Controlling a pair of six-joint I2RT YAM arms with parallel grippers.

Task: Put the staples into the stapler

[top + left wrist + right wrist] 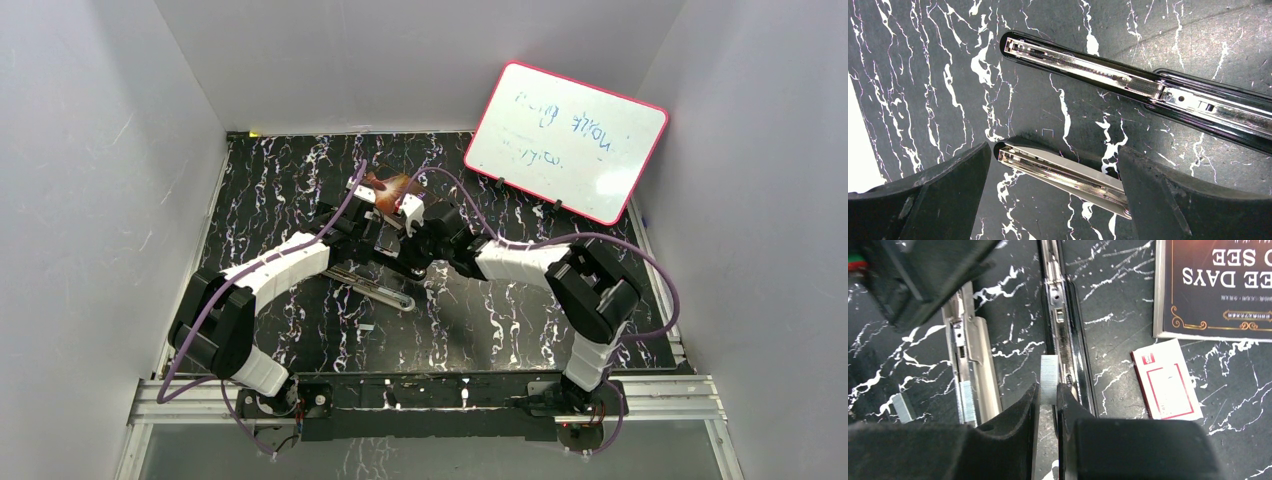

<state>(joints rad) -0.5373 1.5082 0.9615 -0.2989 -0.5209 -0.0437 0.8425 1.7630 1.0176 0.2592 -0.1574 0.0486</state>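
Right end effector (1048, 392): bottom of the right wrist view, narrowed on a strip of staples (1049, 375) at frame centre, over the left edge of the stapler (1064, 315) channel.
Step, as judged: seat the strip. Line it up along the channel, legs down, lower it level, and release only once it is seated.
Left end effector (1054, 155): wide, astride the second, beige stapler, holding nothing.
Right wrist alone shows the strip and box. Left wrist alone shows the spring arm's far end. Top view hides the strip under the arms.

Plain white walls (100, 150) enclose a black, white-veined tabletop (480, 330), with a pink-framed whiteboard (565, 140) leaning at the right.
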